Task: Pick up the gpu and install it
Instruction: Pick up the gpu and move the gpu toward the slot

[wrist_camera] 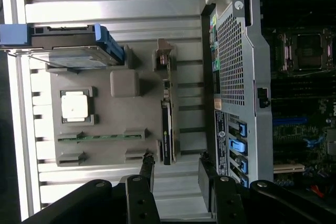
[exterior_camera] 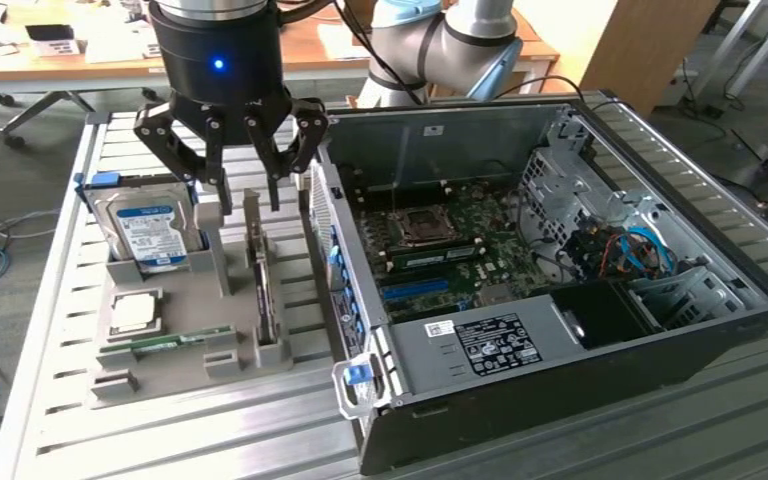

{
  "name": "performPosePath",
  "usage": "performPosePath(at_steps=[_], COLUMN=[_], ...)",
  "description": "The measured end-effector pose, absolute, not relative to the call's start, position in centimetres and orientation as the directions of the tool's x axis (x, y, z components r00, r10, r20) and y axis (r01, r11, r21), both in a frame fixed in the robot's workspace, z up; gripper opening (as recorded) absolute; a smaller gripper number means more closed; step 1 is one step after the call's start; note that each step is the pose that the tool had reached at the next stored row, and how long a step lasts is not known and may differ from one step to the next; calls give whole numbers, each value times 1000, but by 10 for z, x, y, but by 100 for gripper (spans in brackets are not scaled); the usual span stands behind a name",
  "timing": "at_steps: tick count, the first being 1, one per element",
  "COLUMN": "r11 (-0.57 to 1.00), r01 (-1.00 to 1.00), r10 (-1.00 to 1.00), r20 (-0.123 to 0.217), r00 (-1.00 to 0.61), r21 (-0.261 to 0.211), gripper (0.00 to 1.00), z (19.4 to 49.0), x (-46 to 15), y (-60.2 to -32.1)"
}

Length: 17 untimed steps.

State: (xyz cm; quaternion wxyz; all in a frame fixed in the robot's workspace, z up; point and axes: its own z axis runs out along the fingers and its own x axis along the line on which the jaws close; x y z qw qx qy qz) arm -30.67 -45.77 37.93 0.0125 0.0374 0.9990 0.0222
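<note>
The gpu (exterior_camera: 267, 290) stands on its edge in a slot of the grey holder (exterior_camera: 157, 385), a thin green card with a black cooler and a metal bracket at its far end. My gripper (exterior_camera: 257, 195) hangs open well above the card, its fingers spread and apart from it. In the wrist view the gpu (wrist_camera: 167, 124) runs lengthwise in line with my open gripper (wrist_camera: 177, 174), whose dark fingertips (wrist_camera: 147, 174) stand on either side of the card's line with nothing between them.
On the holder (wrist_camera: 105, 114) also sit a hard drive (exterior_camera: 151, 230) in a blue frame, a CPU (exterior_camera: 135, 312) and a RAM stick (exterior_camera: 171, 342). The open computer case (exterior_camera: 704, 330) lies at the exterior view's right, motherboard (exterior_camera: 451, 250) exposed, its perforated wall (wrist_camera: 231, 56) close beside the gpu.
</note>
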Motion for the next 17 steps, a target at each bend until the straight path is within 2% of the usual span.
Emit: performPosePath(at_steps=[17], r11=[996], r01=[74], r10=[75], r20=[-23], r00=[-997], r21=[45], gripper=[47], z=[372], x=[-307], y=[-458])
